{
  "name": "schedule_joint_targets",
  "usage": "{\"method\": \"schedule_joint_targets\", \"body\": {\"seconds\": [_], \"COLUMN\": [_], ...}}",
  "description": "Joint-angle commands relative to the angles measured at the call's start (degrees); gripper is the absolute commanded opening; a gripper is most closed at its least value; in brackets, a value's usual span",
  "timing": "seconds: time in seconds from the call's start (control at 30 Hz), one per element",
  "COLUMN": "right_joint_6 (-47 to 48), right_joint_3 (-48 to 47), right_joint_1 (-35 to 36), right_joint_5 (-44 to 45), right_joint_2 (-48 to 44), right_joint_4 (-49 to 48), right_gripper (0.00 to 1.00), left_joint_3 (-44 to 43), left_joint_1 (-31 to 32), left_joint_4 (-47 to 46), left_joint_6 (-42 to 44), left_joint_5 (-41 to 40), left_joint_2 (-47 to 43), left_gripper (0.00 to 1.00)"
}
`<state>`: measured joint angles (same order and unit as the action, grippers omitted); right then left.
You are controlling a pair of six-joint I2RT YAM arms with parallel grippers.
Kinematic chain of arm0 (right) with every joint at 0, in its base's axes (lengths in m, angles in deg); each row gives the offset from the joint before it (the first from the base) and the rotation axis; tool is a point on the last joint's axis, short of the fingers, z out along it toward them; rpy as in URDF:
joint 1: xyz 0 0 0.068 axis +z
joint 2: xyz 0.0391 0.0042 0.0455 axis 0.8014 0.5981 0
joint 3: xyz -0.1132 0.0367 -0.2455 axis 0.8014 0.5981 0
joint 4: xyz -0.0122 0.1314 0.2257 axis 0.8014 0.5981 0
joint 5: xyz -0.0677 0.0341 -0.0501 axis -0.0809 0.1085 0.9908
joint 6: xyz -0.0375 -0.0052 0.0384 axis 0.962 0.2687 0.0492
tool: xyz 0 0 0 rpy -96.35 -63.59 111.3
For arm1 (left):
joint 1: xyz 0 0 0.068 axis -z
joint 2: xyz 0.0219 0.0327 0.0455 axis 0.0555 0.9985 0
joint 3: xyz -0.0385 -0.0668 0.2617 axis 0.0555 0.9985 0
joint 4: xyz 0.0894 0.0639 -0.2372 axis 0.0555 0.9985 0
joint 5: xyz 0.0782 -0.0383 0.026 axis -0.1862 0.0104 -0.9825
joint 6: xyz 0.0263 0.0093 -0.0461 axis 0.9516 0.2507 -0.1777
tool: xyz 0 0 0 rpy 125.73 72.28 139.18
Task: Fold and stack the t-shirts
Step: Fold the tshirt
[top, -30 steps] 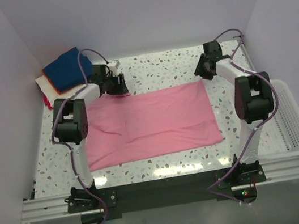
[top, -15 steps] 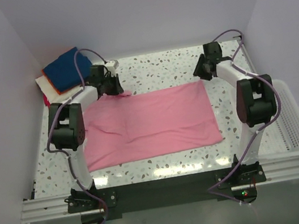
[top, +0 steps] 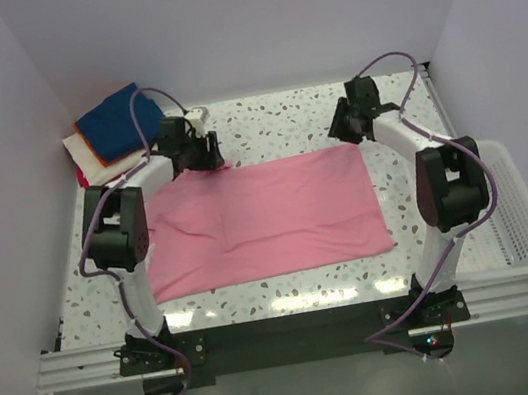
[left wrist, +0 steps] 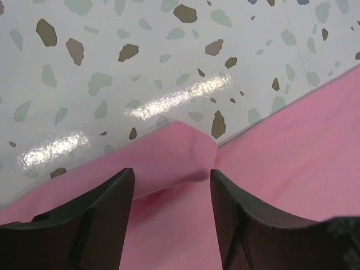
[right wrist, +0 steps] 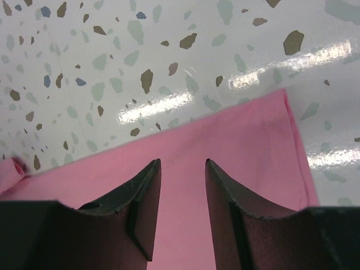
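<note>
The pink t-shirt (top: 267, 217) lies flat as a wide rectangle in the middle of the table. My left gripper (top: 208, 156) is open over its far left corner; in the left wrist view (left wrist: 171, 177) a small turned-over flap of pink cloth (left wrist: 169, 154) lies between the fingertips. My right gripper (top: 342, 132) is open just left of the far right corner, and in the right wrist view (right wrist: 183, 166) flat pink cloth (right wrist: 242, 146) lies under it. A stack of folded shirts, navy blue (top: 114, 121) on top with orange, white and red edges below, sits at the far left.
A white mesh basket (top: 513, 217) stands off the table's right edge. The speckled tabletop (top: 276, 119) shows behind the pink shirt. Walls close in the left, back and right sides.
My right gripper has moved left and slightly up from the shirt's far right corner. My left gripper has shifted a little at the far left corner. The shirt lies as before.
</note>
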<state>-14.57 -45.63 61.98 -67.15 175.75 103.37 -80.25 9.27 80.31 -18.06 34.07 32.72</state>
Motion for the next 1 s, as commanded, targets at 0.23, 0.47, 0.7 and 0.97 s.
{"method": "schedule_joint_targets", "body": {"seconds": [0.23,0.47,0.7,0.97], "right_joint_6": [0.27,0.62,0.62,0.89], "right_joint_3": [0.51,0.25,0.33,0.33], "right_joint_1": [2.19,2.72,2.98,3.33], "right_joint_5": [0.92,1.10,1.01,1.01], "right_joint_2": [-3.44,-3.71,-3.97,-4.32], "right_joint_4": [-1.47,-1.30,-1.21,-1.30], "right_gripper": [0.41,0.41,0.40,0.40], "left_joint_3": [-1.46,-2.25,-1.90,-1.02], "left_joint_1": [4.42,6.36,6.89,7.06], "left_joint_4": [0.40,2.16,2.86,2.51], "left_joint_6": [3.03,2.68,1.54,0.57], "left_joint_5": [-9.39,-16.07,-16.68,-18.71], "left_joint_2": [-0.63,0.25,0.60,0.42], "left_gripper": [0.59,0.44,0.17,0.09]}}
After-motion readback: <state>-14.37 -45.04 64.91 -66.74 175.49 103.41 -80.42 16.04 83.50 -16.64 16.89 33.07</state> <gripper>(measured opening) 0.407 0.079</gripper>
